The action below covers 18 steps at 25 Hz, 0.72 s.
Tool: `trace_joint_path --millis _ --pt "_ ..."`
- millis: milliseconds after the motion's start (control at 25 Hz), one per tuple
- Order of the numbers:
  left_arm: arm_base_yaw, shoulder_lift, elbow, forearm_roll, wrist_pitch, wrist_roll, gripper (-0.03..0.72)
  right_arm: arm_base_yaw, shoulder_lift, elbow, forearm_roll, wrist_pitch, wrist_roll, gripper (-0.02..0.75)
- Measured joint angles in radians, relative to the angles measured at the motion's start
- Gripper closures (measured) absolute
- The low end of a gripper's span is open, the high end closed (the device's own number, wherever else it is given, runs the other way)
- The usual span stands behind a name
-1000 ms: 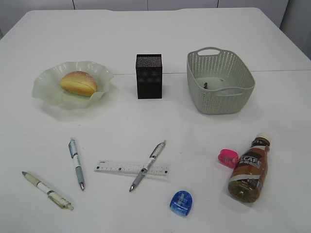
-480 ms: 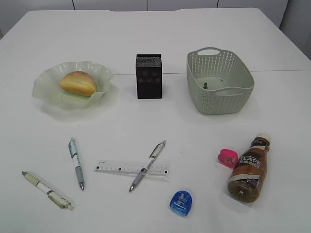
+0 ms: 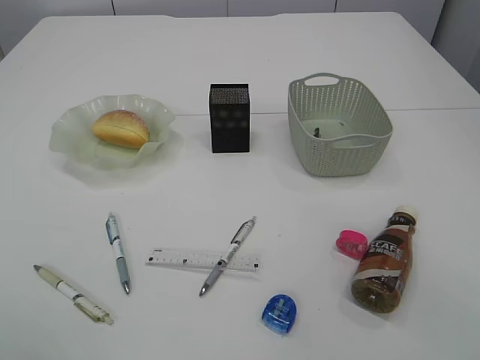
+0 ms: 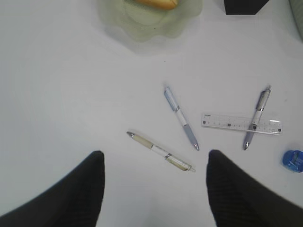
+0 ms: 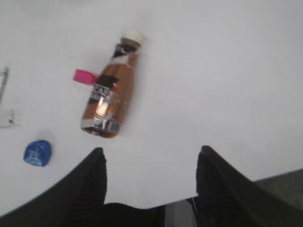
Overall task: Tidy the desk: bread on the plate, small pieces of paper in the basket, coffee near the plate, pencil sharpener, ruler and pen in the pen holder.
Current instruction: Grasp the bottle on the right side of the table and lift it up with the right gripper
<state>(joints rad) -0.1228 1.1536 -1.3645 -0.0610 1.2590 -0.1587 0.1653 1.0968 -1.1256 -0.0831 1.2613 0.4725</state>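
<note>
The bread (image 3: 120, 127) lies on the green plate (image 3: 69, 135) at the back left of the desk (image 3: 240, 195). The black pen holder (image 3: 229, 118) stands mid-back, the basket (image 3: 339, 142) to its right. The coffee (image 3: 385, 259) lies on its side at the front right, a pink pencil sharpener (image 3: 351, 244) touching it and a blue one (image 3: 280, 313) nearer the front. One pen (image 3: 227, 256) crosses the ruler (image 3: 180, 259); two more pens (image 3: 118, 253) (image 3: 73, 294) lie to the left. My left gripper (image 4: 155, 152) hangs open above the pens. My right gripper (image 5: 151, 149) is open near the coffee (image 5: 108, 101). Small pieces of paper are out of view.
The desk's front edge (image 5: 227, 177) shows just under my right gripper, with dark floor beyond. Neither arm appears in the exterior view. A small dark speck (image 3: 319, 132) lies inside the basket.
</note>
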Motion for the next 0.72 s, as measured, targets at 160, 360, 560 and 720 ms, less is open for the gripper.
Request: trace_joint_path --millis 160,360,560,720 --pt "0.000 0.000 0.000 -0.029 0.000 0.005 0.202 0.000 0.023 0.109 -0.006 -0.002 0.073 0.264" --pt "0.000 0.000 0.000 -0.035 0.000 0.026 0.202 0.000 0.139 0.112 0.008 -0.021 0.134 0.264" --pt "0.000 0.000 0.000 -0.035 0.000 0.033 0.202 0.000 0.238 0.109 0.083 -0.042 0.143 0.264" --pt "0.000 0.000 0.000 -0.035 0.000 0.036 0.202 0.000 0.283 0.108 0.106 -0.048 0.145 0.264"
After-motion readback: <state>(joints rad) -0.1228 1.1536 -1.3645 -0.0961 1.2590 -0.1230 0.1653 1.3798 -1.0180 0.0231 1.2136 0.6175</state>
